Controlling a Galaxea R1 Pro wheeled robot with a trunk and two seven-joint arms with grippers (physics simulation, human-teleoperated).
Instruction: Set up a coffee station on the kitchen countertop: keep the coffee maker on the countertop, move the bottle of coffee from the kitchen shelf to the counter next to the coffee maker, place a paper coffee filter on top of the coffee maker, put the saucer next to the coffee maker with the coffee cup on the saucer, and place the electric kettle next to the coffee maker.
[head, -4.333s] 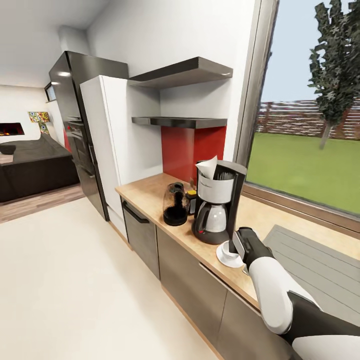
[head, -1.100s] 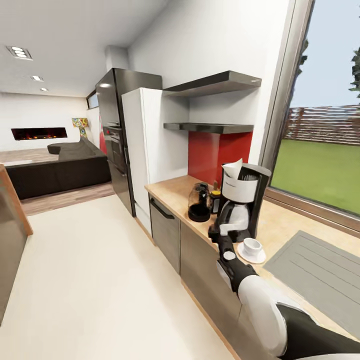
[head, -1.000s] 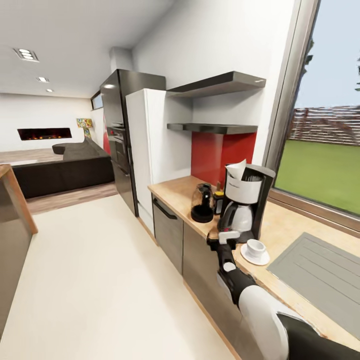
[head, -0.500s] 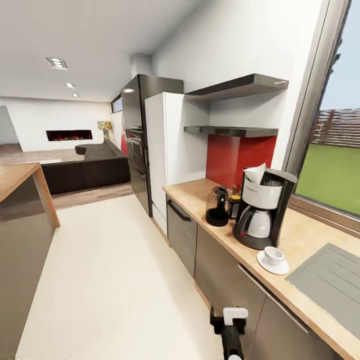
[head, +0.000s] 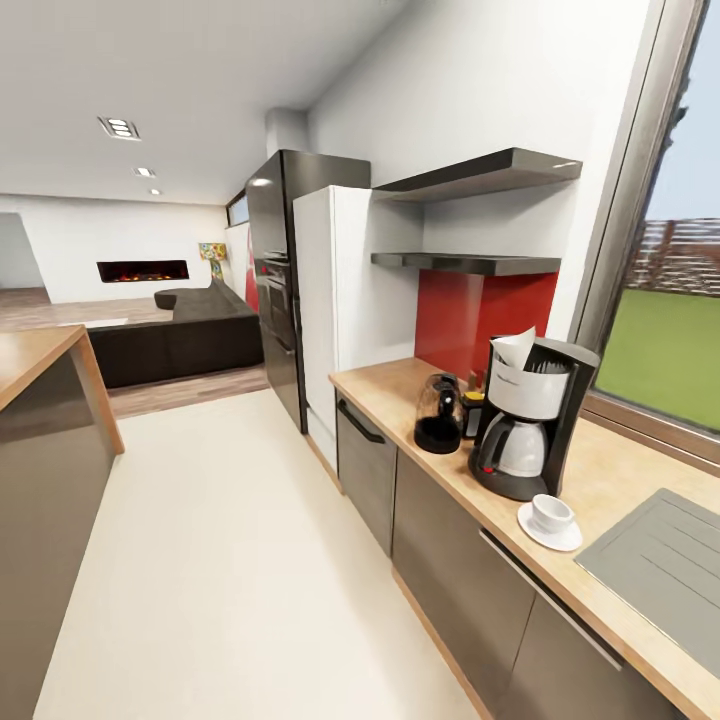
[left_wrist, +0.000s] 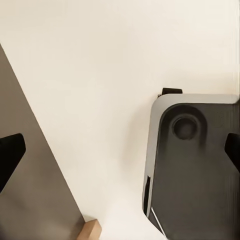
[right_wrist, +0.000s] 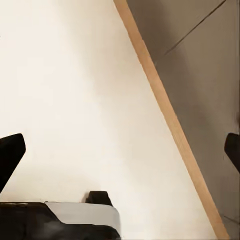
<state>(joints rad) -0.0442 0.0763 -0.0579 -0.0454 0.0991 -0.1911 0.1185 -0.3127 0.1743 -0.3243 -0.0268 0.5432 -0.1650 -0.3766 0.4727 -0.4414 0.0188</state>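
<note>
Along the wooden countertop (head: 400, 395), kettle (head: 438, 414), coffee bottle (head: 471, 411) and cup (head: 551, 513) on saucer (head: 549, 533) stand grouped beside the filter-topped coffee maker (head: 527, 418); both grippers (left_wrist: 120, 152) (right_wrist: 120, 152) hang wide apart, empty.

Black fridge (head: 275, 270) beside white cabinet (head: 335, 300); two dark shelves (head: 480, 175) above red backsplash (head: 480, 315); sofa (head: 190, 335) beyond pale floor (head: 220, 560).
</note>
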